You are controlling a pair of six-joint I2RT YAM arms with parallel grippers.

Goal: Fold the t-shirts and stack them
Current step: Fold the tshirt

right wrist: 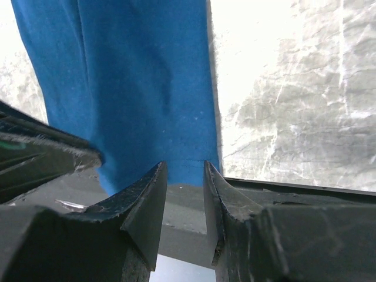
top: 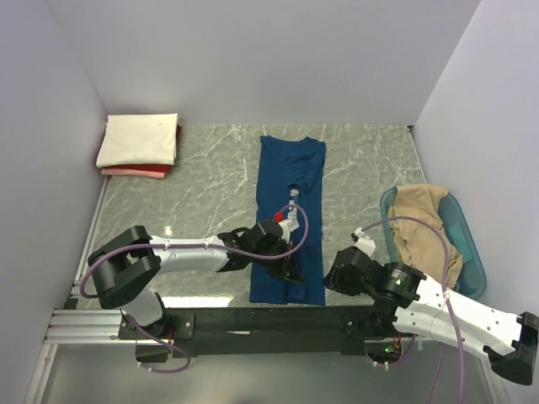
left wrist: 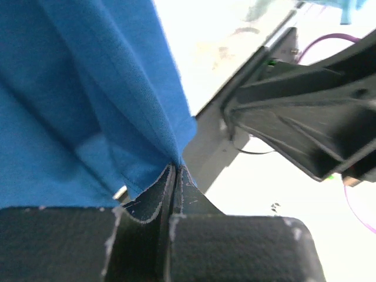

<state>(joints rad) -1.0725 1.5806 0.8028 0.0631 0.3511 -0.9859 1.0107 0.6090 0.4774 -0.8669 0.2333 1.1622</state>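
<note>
Marbled counter [top: 194,202]: soft dark blue t-shirt [top: 286,177], a narrow strip, runs near-to-far. Hem pinched in left end effector [left wrist: 174,171]; right end effector [right wrist: 184,176] released.

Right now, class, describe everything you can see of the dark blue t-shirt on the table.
The dark blue t-shirt is soft knit-looking cloth, folded lengthwise into a long narrow strip with sleeves turned inward. It lies on the grey marbled table, midway across, hem toward the near edge. A strip of white print shows down the middle. The left end effector is shut on a fold of cloth near the hem; the right end effector stands open by the hem corner, holding nothing.
</note>
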